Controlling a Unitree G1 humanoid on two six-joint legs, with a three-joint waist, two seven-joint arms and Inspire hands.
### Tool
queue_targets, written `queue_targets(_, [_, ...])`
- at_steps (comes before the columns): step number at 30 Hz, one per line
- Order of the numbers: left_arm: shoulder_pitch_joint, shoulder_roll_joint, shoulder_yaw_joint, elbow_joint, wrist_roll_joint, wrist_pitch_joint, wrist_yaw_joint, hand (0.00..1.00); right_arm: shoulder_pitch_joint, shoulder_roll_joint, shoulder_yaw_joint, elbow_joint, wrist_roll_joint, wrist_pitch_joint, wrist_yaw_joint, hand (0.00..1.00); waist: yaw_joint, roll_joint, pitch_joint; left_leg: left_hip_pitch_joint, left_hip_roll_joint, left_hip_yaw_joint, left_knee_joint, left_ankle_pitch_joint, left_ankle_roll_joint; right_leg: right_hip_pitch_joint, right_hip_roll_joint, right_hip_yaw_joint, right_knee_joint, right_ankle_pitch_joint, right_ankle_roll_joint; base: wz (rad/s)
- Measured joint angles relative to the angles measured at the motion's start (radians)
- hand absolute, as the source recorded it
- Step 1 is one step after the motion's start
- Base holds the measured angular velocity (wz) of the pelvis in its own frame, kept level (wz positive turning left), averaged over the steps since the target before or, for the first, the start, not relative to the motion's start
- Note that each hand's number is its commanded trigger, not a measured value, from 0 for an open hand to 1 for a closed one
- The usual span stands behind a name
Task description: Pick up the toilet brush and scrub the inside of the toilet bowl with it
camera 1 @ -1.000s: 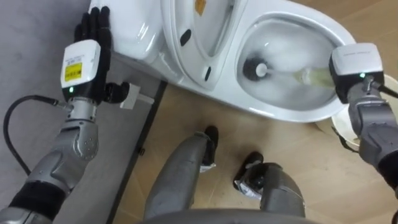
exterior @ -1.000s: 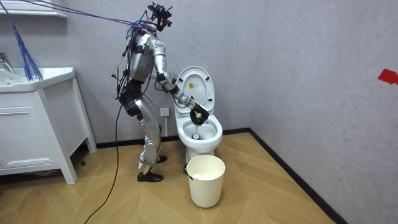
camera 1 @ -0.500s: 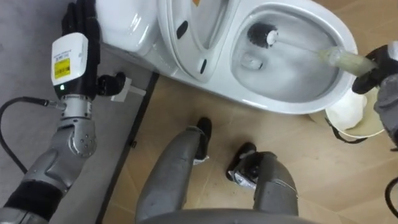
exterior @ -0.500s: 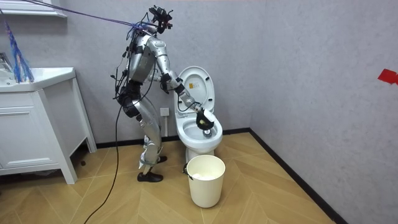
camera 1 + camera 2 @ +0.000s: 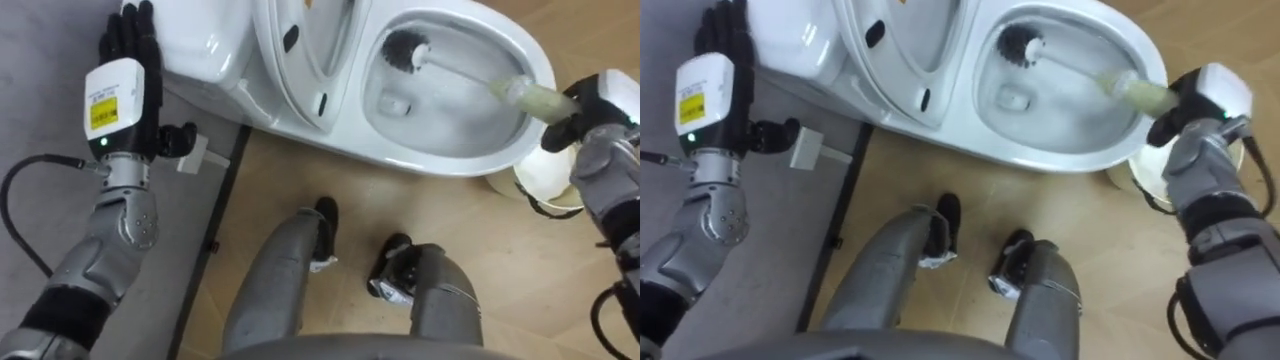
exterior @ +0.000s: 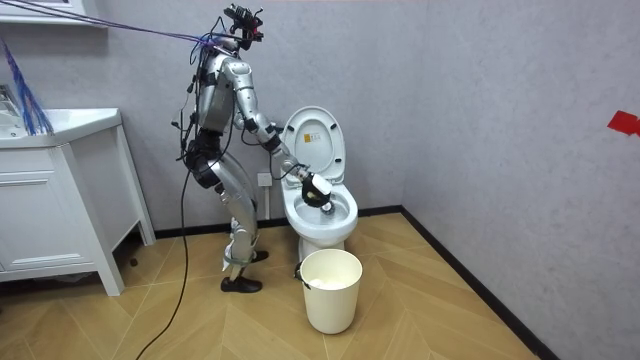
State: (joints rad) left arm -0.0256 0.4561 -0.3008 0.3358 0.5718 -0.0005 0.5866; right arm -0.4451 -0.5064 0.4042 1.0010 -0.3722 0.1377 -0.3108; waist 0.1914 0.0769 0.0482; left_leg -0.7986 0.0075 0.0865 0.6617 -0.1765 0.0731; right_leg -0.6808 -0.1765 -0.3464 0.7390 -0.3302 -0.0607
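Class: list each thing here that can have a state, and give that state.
toilet lid: raised.
toilet brush: head in the bowl, handle gripped.
right hand: shut on the toilet brush.
left hand: open, fingers straight.
bin: upright, open-topped.
cabinet doors: shut.

I find no legible text. A yellow label [image 5: 103, 108] stands on the left hand [image 5: 135, 45], upper left of the frame; its print is unreadable.

The brush [image 5: 405, 49] is in my right hand, its head in the toilet bowl [image 5: 440, 160].
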Motion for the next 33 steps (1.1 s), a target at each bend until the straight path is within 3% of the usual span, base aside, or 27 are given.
queue_targets(4, [0.024,-0.001,-0.011,0.000,0.011,0.005,-0.012,0.00,0.020,0.035,0.064,-0.001,-0.117,0.038,0.032,1.00,0.020,0.020,-0.0082,0.008,0.013,0.004,-0.010,0.006,-0.008,0.008,0.014,0.002,-0.016,0.005,-0.009,-0.06])
queue_targets(7, [0.024,-0.001,-0.013,0.003,0.010,-0.006,-0.013,0.00,0.044,0.008,0.085,-0.058,-0.192,0.056,0.049,1.00,0.039,0.025,-0.0078,0.007,0.019,0.004,-0.015,0.008,-0.015,0.010,0.025,-0.003,-0.029,0.007,-0.018,-0.01])
queue_targets(12, [0.022,0.003,-0.012,0.003,0.004,-0.009,-0.007,0.00,0.094,-0.009,0.085,-0.223,-0.384,0.107,0.082,1.00,0.037,0.030,-0.0069,0.005,0.028,-0.008,-0.021,0.008,-0.029,0.017,0.040,-0.015,-0.045,0.007,-0.029,0.03])
queue_targets(15, [0.022,0.013,-0.013,0.003,-0.037,-0.038,-0.003,0.00,0.123,-0.030,0.088,-0.345,-0.440,0.136,0.133,1.00,0.036,0.029,-0.0066,0.002,0.033,-0.005,-0.020,0.005,-0.036,0.018,0.049,-0.017,-0.055,0.007,-0.033,-0.03])
queue_targets(17, [0.029,0.038,-0.010,0.002,-0.071,-0.072,0.014,0.00,0.169,-0.036,0.088,-0.478,-0.503,0.174,0.186,1.00,0.036,0.018,-0.0076,-0.005,0.044,-0.009,-0.014,0.001,-0.045,0.018,0.065,-0.019,-0.072,0.011,-0.039,-0.07])
queue_targets(20, [0.038,0.068,-0.004,0.001,-0.071,-0.100,0.032,0.00,0.223,-0.054,0.088,-0.603,-0.569,0.185,0.239,1.00,0.033,0.003,-0.0105,-0.010,0.055,-0.020,-0.008,-0.004,-0.053,0.026,0.083,-0.024,-0.093,0.016,-0.045,-0.05])
queue_targets(25, [0.034,0.076,-0.005,0.003,-0.105,-0.141,0.044,0.00,0.220,-0.066,0.086,-0.630,-0.615,0.185,0.276,1.00,0.035,-0.001,-0.0119,-0.007,0.068,-0.027,-0.006,-0.006,-0.056,0.049,0.100,-0.037,-0.127,0.025,-0.047,0.00])
queue_targets(28, [0.031,0.080,-0.014,0.005,-0.109,-0.145,0.068,0.00,0.166,-0.074,0.089,-0.524,-0.510,0.156,0.233,1.00,0.037,-0.006,-0.0089,-0.004,0.067,-0.026,-0.005,-0.006,-0.056,0.050,0.098,-0.036,-0.124,0.024,-0.047,0.02])
queue_targets(30, [0.029,0.087,-0.016,0.005,-0.109,-0.145,0.075,0.00,0.098,-0.079,0.084,-0.382,-0.307,0.113,0.197,1.00,0.036,-0.025,0.0008,-0.002,0.064,-0.013,-0.007,-0.005,-0.055,0.033,0.084,-0.021,-0.096,0.016,-0.045,-0.06])
queue_targets(33, [0.021,0.089,-0.015,-0.004,-0.108,-0.138,0.078,0.00,0.057,-0.080,0.058,-0.275,-0.045,0.072,0.163,1.00,0.022,-0.048,0.0088,-0.015,0.047,-0.006,-0.005,-0.001,-0.048,-0.001,0.057,-0.012,-0.048,-0.002,-0.043,0.05])
